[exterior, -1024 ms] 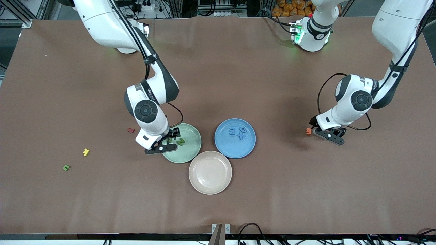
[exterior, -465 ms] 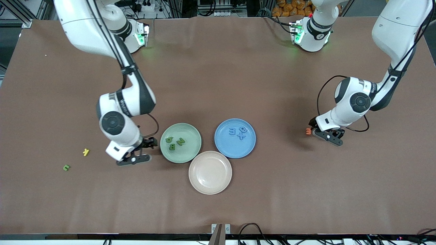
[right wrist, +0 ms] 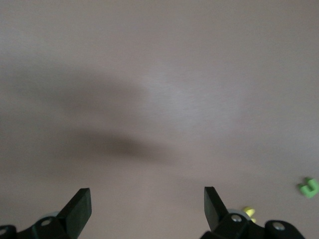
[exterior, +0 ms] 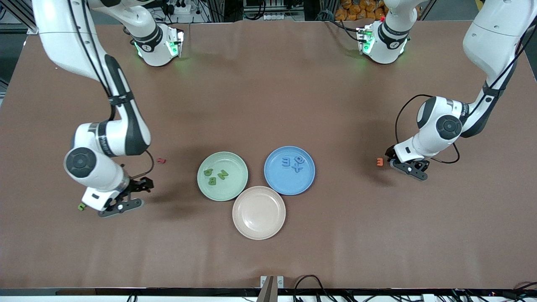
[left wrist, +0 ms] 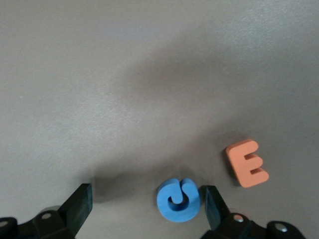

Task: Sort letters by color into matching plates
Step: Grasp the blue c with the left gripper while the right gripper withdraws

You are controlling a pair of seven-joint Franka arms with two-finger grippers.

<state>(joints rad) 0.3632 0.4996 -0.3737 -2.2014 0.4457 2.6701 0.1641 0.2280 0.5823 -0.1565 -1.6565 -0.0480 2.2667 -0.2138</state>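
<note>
— Three plates sat toward the camera-side edge of the worktop point(exterior: 268, 105), about midway along it: the mint green plate point(exterior: 237, 184) with three dark green letters point(exterior: 215, 175) in it, the blue plate point(exterior: 308, 176) with three blue letters point(exterior: 292, 162), and a beige plate point(exterior: 259, 212) with nothing on it. Where were the arms?

— The right gripper point(exterior: 130, 195) was moving well above the worktop toward the right arm's end, fingers spread and holding nothing. A light green letter point(exterior: 81, 206) lay just beside it, partly hidden under the wrist in the front view. The right wrist view showed that same green letter point(right wrist: 309, 187) off to one side with a yellow letter point(right wrist: 248, 213) near a fingertip, neither between the fingers.

— So what would the pick have needed?

— My judgement: shift the gripper until the green letter sat centred in the gap, then descend and close squarely on its flat sides. The yellow one was near enough to be nudged or caught by mistake.

— And the left arm?

— The left gripper point(exterior: 409, 165) was low near the left arm's end, fingers parted with nothing gripped. In its wrist view a blue letter point(left wrist: 178, 199) lay between the fingers, close to one of them, with the orange letter point(left wrist: 247, 163) just outside. Centring on the blue one before closing would likely keep the orange E from being dragged. A red letter point(exterior: 161, 160) also lay loose, between the right gripper and the green plate.
</note>
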